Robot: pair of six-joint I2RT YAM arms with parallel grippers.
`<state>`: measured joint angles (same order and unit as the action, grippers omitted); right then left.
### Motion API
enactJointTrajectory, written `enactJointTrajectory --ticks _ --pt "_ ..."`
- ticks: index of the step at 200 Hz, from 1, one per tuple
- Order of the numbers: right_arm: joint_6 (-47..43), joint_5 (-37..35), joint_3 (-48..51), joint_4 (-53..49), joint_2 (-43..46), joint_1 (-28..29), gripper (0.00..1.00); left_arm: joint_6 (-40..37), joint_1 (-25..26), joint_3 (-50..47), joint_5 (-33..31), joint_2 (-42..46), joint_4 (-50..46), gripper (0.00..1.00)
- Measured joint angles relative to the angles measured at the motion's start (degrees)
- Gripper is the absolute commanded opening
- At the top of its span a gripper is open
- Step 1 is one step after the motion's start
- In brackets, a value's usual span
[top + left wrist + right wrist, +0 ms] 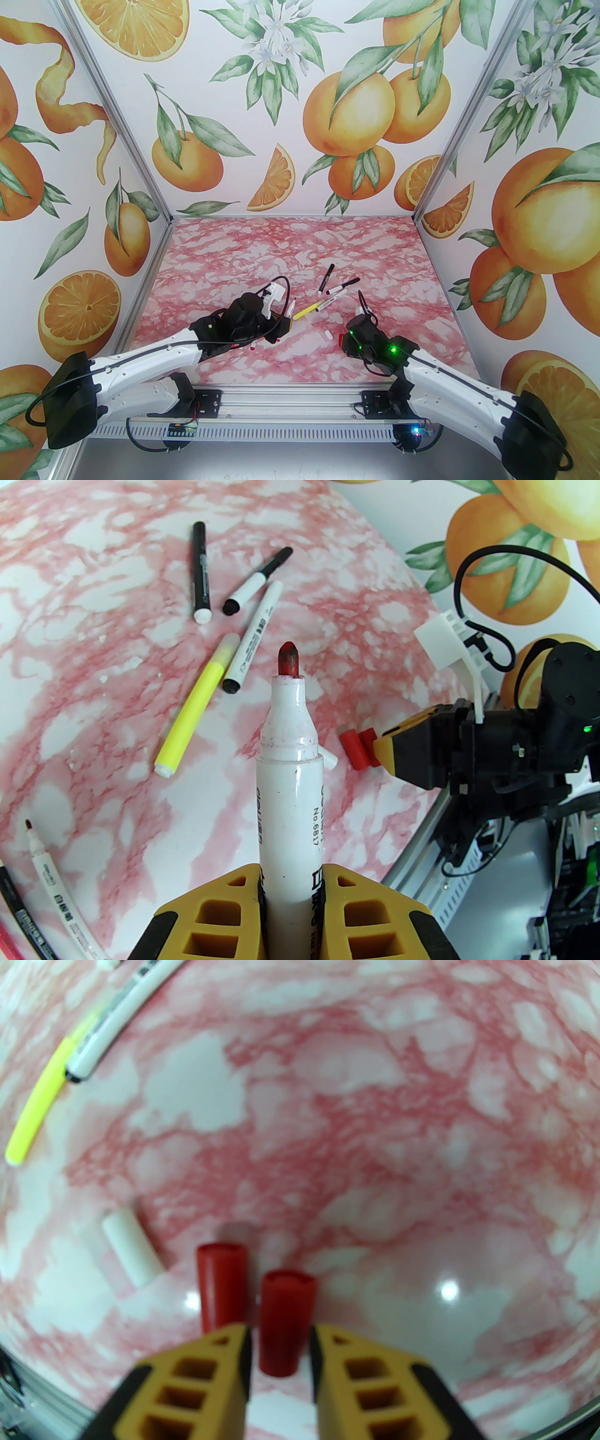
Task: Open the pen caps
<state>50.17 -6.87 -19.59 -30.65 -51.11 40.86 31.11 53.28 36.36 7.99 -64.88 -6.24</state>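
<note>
**Pincers at work: left pincer (290, 885) clamped on a white marker (289, 780), right pincer (280, 1335) astride a red cap (285, 1321)**

Yellow fingers (220, 916) of the left pincer are pressed against the barrel of the white marker, gripping it low down. The marker juts out from the jaws with its dark red tip uncovered.

The right pincer sits low over the pink marbled table (225, 243), with one finger on each side of the red cap. I cannot tell whether the fingers pinch the cap or merely flank it.

A second red cap (220, 1283) lies on the table just beside the first, to its left in the right wrist view. A white cap (130, 1247) lies near that one, further left.

Towards the middle of the table lies a neon yellow pen (194, 705). A white pen (255, 630) with a black end lies just beside the yellow pen's far end. A black-barrelled pen (200, 569) and a white-and-black pen (258, 581) lie a little farther out.

At the lower left of the left wrist view lies a slim pen (47, 869), white, with its dark tip bare.
</note>
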Motion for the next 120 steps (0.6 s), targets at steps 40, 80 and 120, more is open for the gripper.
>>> enactJointTrajectory --ticks 40,80,120 --pt "0.0 0.0 0.0 2.2 -3.7 0.0 0.26 0.0 0.0 -0.3 -0.1 0.0 0.0 0.0" --pt "0.0 0.0 -0.3 4.7 -5.6 0.0 0.23 0.0 0.0 -0.5 -0.1 0.0 0.0 0.0" --pt "0.0 0.5 -0.5 7.6 -7.3 0.0 0.22 0.0 0.0 -0.7 -0.1 0.0 0.0 0.0"
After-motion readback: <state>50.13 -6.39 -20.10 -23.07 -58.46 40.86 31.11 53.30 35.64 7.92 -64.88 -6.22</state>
